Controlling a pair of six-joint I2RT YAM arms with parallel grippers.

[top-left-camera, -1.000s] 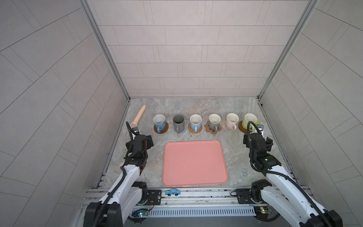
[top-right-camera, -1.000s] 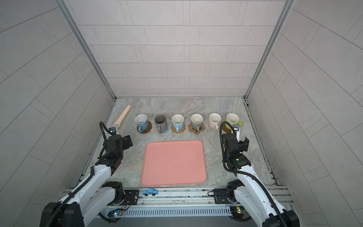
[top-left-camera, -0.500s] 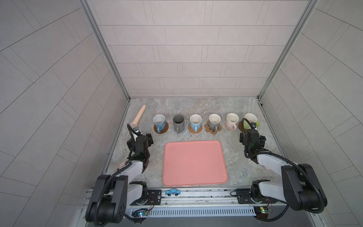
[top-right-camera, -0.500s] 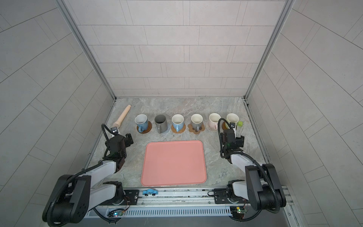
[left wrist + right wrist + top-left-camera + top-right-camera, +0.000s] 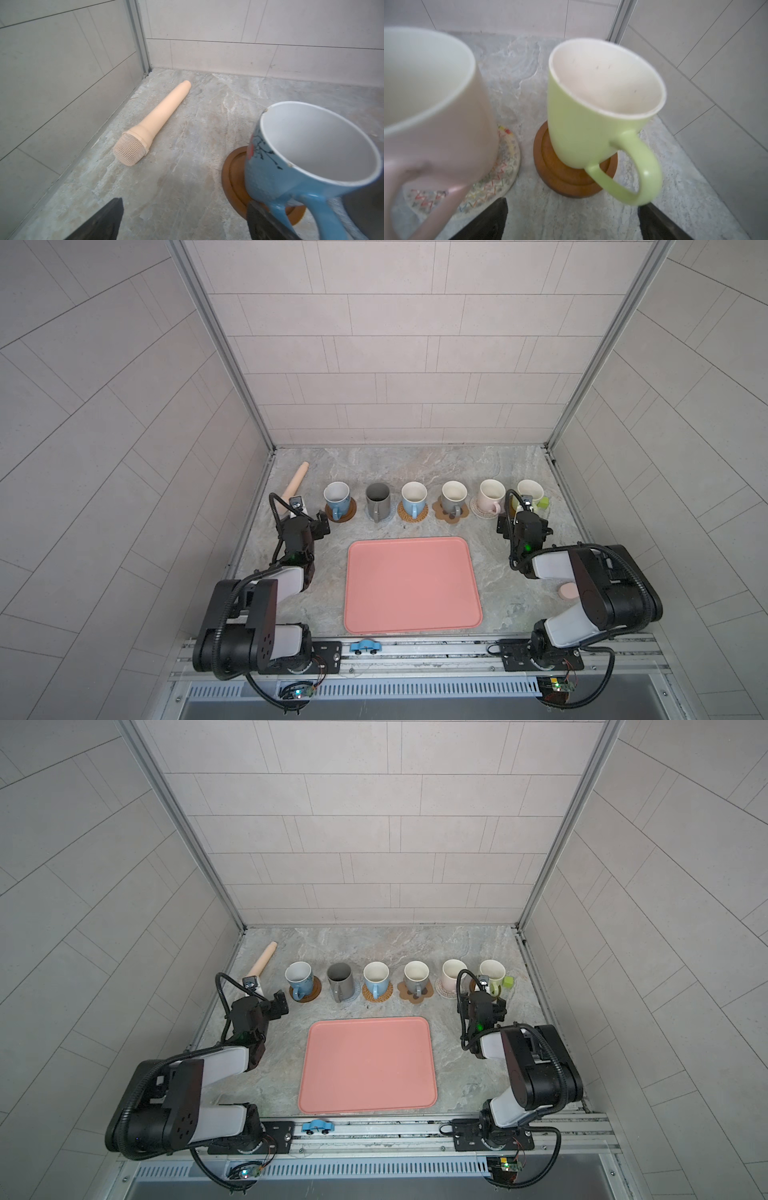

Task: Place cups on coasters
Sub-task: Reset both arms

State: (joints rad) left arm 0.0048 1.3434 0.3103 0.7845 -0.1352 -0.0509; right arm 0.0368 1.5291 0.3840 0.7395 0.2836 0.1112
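Across the far half of the surface (image 5: 415, 466), your six cups (image 5: 414, 501) stand upright on coasters (image 5: 348, 514), handles pointing at its near edge; left gripper (image 5: 184, 207) and right gripper (image 5: 574, 207) gape empty.

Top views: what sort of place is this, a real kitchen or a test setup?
Probably a lab test cell, not a kitchen: tile-look wall panels in aluminium framing, two arms bolted to a metal rail at the marble-look table's front edge, and a staged row of mugs on coasters.

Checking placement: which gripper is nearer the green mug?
Right. The right gripper is just in front of the green mug; left gripper is at the row's other end.
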